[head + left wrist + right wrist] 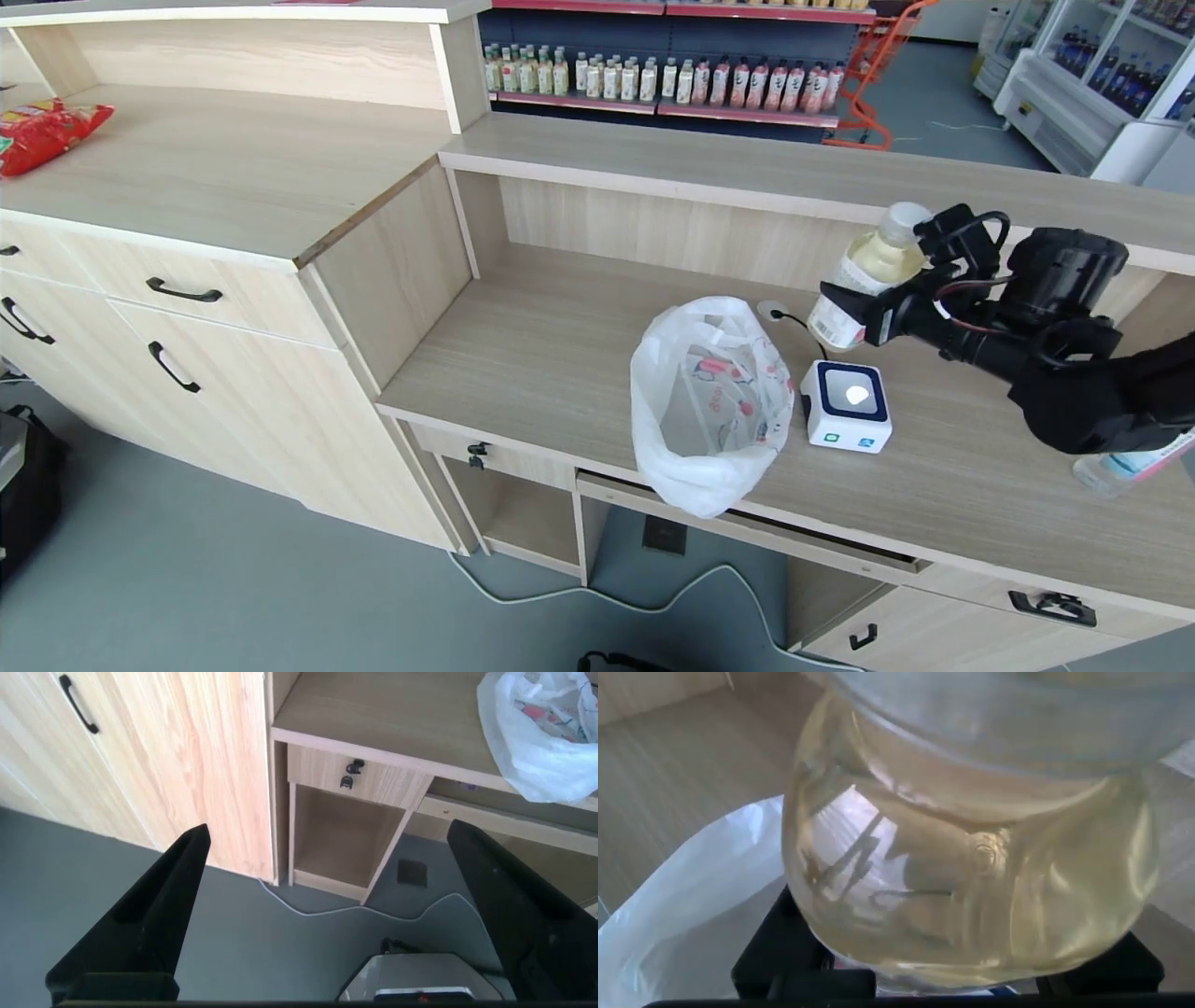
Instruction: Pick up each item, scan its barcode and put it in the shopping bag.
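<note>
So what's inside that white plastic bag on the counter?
The shopping bag stands open; red-printed plastic shows inside, package or the bag's own print, unclear. Folds hide the bottom.

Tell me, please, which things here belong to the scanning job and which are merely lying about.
Job: bottle in the right tool, scanner, shopping bag, second bottle on the counter.
Lying about: red packet on the side counter, drinks on the shop shelves.

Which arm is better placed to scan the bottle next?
Right: the right gripper holds the bottle close to the scanner; the left gripper hangs open and empty, off the counter.
</note>
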Robot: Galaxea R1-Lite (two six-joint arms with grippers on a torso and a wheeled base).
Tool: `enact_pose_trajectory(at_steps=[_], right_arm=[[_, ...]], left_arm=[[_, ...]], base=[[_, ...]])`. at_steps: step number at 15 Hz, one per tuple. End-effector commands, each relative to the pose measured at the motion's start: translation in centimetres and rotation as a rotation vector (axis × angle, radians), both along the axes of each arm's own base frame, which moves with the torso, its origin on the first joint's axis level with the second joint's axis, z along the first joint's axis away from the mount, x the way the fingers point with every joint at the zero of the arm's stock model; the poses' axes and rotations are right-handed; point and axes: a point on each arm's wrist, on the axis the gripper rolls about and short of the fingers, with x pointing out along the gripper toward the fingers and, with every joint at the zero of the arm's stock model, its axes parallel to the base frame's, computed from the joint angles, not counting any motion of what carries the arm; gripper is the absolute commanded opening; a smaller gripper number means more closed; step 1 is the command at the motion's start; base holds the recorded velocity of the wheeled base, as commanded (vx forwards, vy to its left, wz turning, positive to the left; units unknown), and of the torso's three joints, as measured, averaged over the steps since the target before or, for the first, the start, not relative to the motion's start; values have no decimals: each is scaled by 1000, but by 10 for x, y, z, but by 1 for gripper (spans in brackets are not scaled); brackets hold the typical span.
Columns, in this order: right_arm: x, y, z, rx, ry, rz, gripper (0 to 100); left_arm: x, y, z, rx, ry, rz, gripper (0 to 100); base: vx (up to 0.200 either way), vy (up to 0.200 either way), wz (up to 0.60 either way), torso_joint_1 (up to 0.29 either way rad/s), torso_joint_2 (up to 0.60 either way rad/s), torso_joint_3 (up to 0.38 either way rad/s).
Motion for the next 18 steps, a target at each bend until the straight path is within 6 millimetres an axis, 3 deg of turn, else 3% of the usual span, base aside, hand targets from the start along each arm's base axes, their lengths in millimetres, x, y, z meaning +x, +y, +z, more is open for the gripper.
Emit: enact_pose_trajectory(at_steps=[1,8,18], right_arm=[[30,35,-66,57,98,85,0],[52,67,-113,48,160,150,0],[64,72,-142,13,177,157,0]], left_arm=[[0,0,0,0,0,0,100],[0,0,0,0,-2,0,100],[0,0,0,0,0,0,100]], base=[[0,0,0,0,0,0],[0,0,0,0,0,0],[0,0,0,0,0,0]])
